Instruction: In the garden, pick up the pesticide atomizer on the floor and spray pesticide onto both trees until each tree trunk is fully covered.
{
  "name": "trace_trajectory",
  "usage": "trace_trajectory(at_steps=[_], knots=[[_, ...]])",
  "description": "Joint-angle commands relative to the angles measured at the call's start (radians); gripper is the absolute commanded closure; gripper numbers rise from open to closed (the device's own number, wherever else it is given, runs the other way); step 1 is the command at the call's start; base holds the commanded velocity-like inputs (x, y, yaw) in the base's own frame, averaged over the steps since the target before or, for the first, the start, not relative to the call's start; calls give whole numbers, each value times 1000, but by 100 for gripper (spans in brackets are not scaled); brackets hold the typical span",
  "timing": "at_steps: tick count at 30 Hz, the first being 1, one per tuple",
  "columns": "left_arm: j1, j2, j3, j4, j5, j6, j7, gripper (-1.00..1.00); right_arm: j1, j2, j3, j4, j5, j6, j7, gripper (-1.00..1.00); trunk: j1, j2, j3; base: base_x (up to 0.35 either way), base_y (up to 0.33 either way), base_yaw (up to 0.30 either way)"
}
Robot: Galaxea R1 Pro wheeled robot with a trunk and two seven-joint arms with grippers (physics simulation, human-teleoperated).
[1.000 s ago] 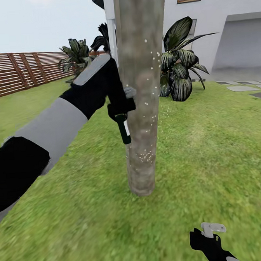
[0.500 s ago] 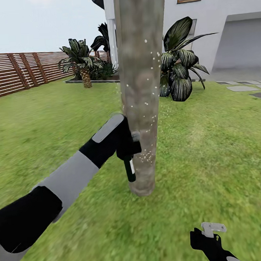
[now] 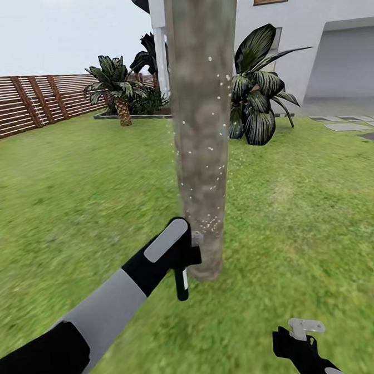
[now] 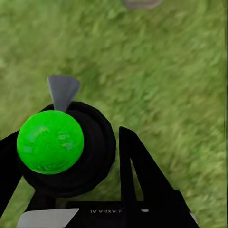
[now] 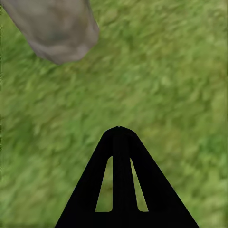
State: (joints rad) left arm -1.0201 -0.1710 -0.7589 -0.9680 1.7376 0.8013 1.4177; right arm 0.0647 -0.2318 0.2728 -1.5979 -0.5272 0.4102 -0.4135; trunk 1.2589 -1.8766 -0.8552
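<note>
The left gripper [image 3: 187, 253] is clamped on the pesticide atomizer [image 3: 182, 285], holding it low beside the foot of the tree trunk [image 3: 205, 124]. In the head view the slim dark bottle hangs downward from the gripper, its pale label stripe facing the camera, at about 9 o'clock from the trunk's base and just beside the bark; whether it touches the bark cannot be told. In the left wrist view the atomizer [image 4: 66, 147] appears end-on as a dark round body with a bright green cap, a grey nozzle tab projecting from it, and one dark gripper finger [image 4: 137, 171] alongside it over the grass.

The trunk rises as a thick mottled grey-brown column through the middle of the head view, and white specks of pesticide [image 3: 212, 221] dot its bark, denser low down near 6 o'clock and sparser toward 12 o'clock. The lawn [image 3: 312, 217] spreads around it.

The right gripper [image 3: 302, 335] sits low at about 5 o'clock of the head view, well apart from the trunk. In the right wrist view its fingers [image 5: 118, 175] meet at a point over the grass with nothing between them, and the base of the trunk [image 5: 52, 28] lies beyond.

Behind, a slatted wooden fence [image 3: 25, 103] runs at 10 o'clock, a short palm [image 3: 116, 89] stands near it, and a dark broad-leaved bush [image 3: 258, 92] stands before a white house [image 3: 310, 39] at 1 o'clock.
</note>
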Motion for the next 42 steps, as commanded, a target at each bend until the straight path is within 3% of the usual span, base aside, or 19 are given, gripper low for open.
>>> trace_trajectory(at_steps=[1, 6, 13, 42], knots=[[2, 1, -2, 3, -19, 12, -25, 100, 0, -1, 2, -2, -8, 1, -9, 100, 0, 0, -1, 0, 216, 0], [27, 13, -29, 0, -47, 13, -86, 100, 0, -3, 2, -2, -9, -4, -6, 100, 0, 0, -1, 0, 296, -97], [31, 14, -40, 1, -50, 13, -111, 100, 1, -6, 0, -2, -16, -5, -4, 100, 0, 0, -1, 0, 238, -233], [31, 15, -48, 0, -50, 13, -138, 100, 3, -6, 1, -3, -17, 1, -2, 100, 0, 0, -1, 1, 299, -199]])
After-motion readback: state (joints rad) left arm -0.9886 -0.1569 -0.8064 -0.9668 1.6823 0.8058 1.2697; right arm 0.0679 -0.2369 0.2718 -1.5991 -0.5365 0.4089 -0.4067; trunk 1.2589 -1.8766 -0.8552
